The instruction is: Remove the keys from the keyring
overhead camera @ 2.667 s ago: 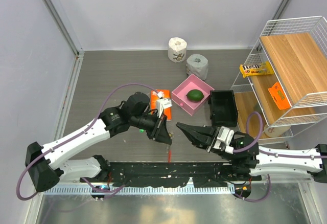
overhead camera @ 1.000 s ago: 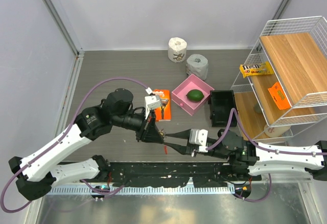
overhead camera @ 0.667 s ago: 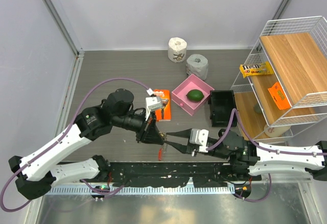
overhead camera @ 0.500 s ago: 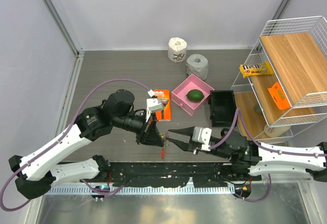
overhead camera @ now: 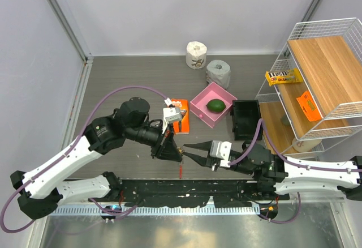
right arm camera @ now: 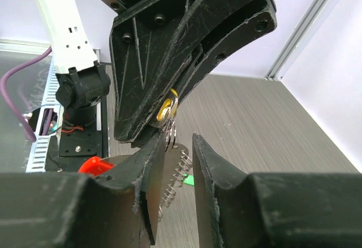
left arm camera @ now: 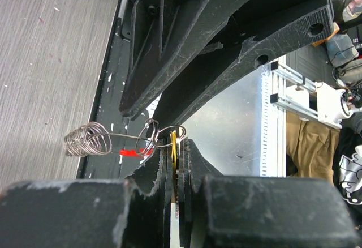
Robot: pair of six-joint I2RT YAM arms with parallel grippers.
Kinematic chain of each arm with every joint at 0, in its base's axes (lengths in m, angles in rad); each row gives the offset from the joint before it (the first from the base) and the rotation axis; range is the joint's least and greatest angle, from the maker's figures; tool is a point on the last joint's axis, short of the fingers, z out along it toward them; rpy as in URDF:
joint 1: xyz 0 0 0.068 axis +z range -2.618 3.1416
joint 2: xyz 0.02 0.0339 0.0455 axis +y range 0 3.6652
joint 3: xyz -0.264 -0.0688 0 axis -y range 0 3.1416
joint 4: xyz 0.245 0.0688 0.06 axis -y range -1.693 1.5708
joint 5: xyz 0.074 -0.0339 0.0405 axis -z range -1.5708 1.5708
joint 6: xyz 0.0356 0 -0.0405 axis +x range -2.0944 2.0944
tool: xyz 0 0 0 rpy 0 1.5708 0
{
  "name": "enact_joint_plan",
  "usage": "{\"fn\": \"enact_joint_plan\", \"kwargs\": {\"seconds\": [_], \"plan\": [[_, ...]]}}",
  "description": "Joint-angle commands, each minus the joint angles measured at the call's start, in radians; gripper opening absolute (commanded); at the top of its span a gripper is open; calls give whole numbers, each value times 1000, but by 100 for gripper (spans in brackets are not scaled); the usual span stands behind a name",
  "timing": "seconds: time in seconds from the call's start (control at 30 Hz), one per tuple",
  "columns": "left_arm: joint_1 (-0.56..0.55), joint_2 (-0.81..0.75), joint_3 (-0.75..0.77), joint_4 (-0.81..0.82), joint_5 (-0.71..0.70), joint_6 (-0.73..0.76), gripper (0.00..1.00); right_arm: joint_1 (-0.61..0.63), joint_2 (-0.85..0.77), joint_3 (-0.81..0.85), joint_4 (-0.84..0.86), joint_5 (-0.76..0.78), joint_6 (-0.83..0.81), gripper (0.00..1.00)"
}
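Keyring (left arm camera: 134, 153) aloft just in front of the orange razor box (overhead camera: 184, 124)
Left gripper (overhead camera: 172, 153) pinches the yellow-tagged key (right arm camera: 165, 111); right gripper (right arm camera: 181, 140) is spread around the dangling chain (right arm camera: 174, 180). Clamping springy chain risks slipping, or tugging the key loose.

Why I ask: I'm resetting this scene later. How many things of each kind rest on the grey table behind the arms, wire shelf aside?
White paper roll and grey paper roll: 2
Pink square tray: 1
Green rounded fruit in that tray: 1
Black open-topped plastic box: 1
Orange flat cardboard box: 1
Total: 6
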State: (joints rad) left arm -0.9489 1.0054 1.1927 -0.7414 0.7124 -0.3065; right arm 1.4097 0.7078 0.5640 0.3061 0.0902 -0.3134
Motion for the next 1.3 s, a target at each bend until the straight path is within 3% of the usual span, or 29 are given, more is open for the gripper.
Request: {"fn": "enact_joint_plan", "kwargs": {"seconds": [0.0,0.23,0.4,0.8,1.27], "plan": [[-4,-4,47,13,32,4,0,-3,10,53,28,-32,-16,29],[-4,-22,54,10,7,12,0,-3,-31,22,24,-33,-16,19],[-4,-24,64,-4,-13,18,0,-3,-51,17,16,0,-10,7],[-2,-13,-19,28,-33,-3,0,-3,-149,-32,80,62,11,5],[-7,93,-87,168,33,-62,0,-3,-111,-121,375,42,36,5]]}}
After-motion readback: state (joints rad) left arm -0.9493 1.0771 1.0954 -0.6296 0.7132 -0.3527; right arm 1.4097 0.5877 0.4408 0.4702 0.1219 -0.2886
